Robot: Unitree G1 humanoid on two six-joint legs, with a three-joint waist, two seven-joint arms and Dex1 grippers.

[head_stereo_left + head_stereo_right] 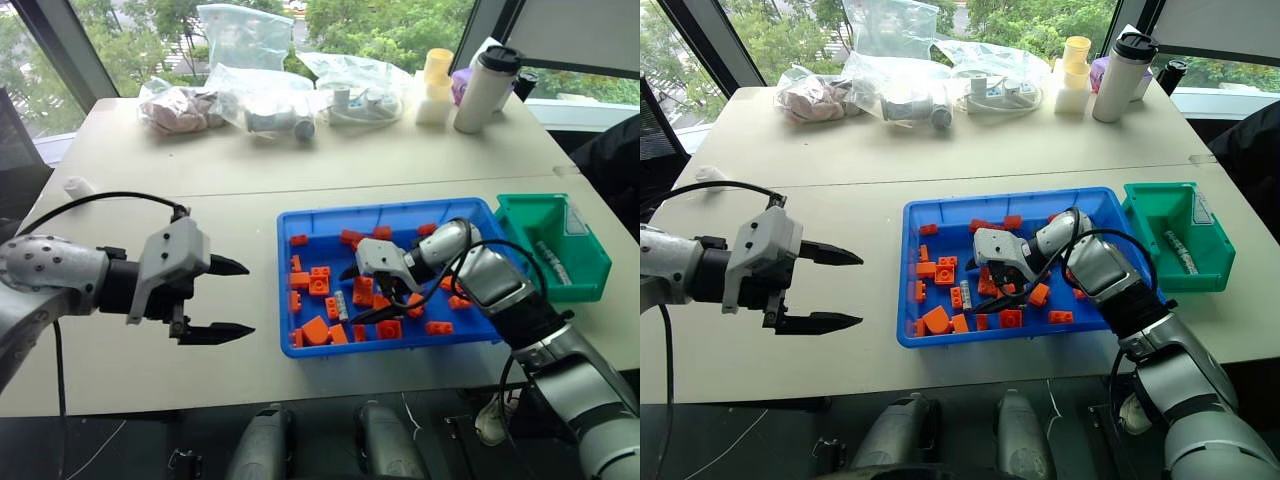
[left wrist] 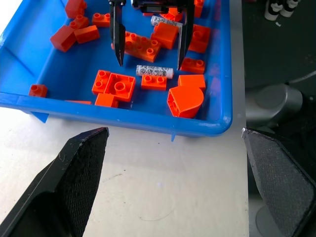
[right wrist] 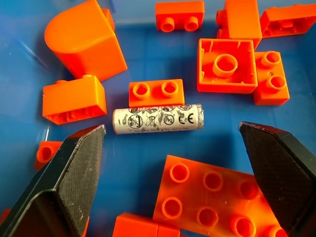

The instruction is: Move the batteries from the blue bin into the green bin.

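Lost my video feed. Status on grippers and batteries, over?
Right gripper open, poised over a battery in the blue bin. Left gripper open, beside the bin. Orange bricks crowd the battery. Two batteries in the green bin.

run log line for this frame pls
right gripper: open, poised over battery among orange bricks in blue bin | left gripper: open, beside bin, idle | green bin: two batteries inside

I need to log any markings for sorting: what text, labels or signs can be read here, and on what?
"CE": on the battery lying among orange bricks in the blue bin, beside a row of small round symbols too small to read.
Batteries in the green bin: print too small to read.
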